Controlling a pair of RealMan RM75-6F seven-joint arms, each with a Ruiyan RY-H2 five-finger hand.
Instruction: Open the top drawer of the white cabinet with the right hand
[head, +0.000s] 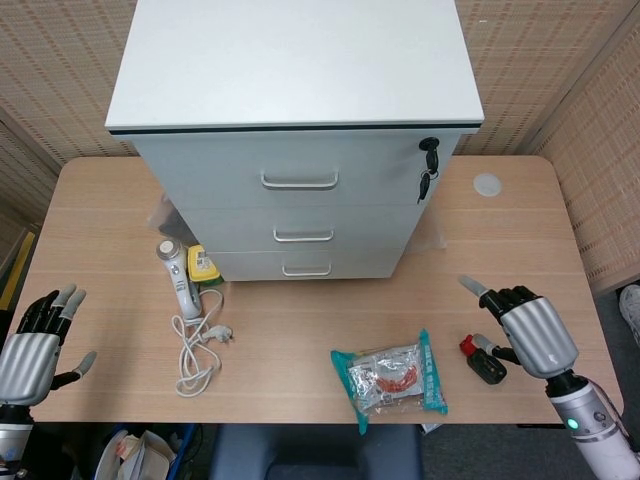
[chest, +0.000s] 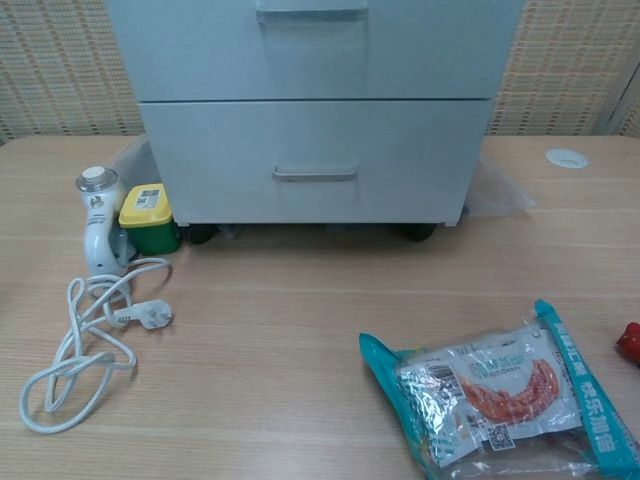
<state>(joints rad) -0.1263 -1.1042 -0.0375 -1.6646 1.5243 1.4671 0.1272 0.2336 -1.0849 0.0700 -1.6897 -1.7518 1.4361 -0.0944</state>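
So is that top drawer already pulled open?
No, the top drawer sits flush with the cabinet front, and the right hand is nowhere near its handle.

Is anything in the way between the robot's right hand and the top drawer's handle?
Nothing visible blocks it. The right hand hovers above the small black bottle, and only bare table lies between it and the top drawer handle.
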